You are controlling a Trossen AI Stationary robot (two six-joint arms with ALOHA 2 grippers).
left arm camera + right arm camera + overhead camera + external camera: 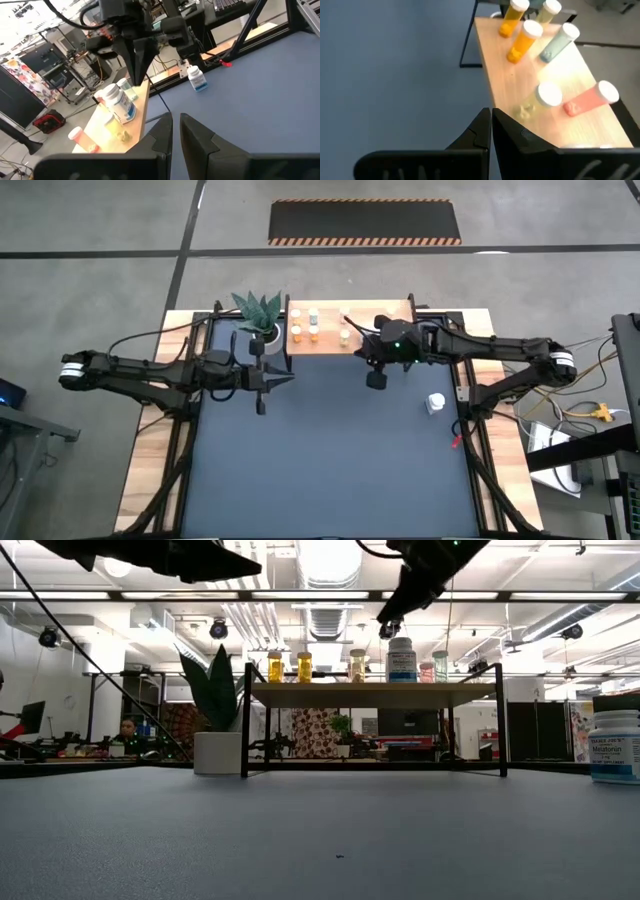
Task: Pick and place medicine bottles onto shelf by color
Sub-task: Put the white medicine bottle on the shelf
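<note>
Seen from above: shelf (350,327) at 12 o'clock on the dark blue tabletop (330,450), against its far edge, with a potted plant (258,315) just beside its 9 o'clock end. On the shelf, 2 orange bottles (522,41) upright side by side near the plant end, a pale green-blue bottle (559,41) next to them, then a yellowish clear bottle (543,99) and a pink-red bottle (590,100) toward the other end. Also a larger white bottle with a blue label (402,660) standing on the shelf in the level view. 1 more large white bottle (436,403) alone on the tabletop at about 3 o'clock, well apart from the shelf.

Right gripper (376,379) raised above the tabletop just in front of the shelf's 3 o'clock half, jaws pressed together, holding nothing. Left gripper (262,406) hovering above the tabletop at about 10 o'clock, in front of the plant, jaws almost touching with only a slit between them, nothing pinched. A seated person (127,729) visible far back in the room.
</note>
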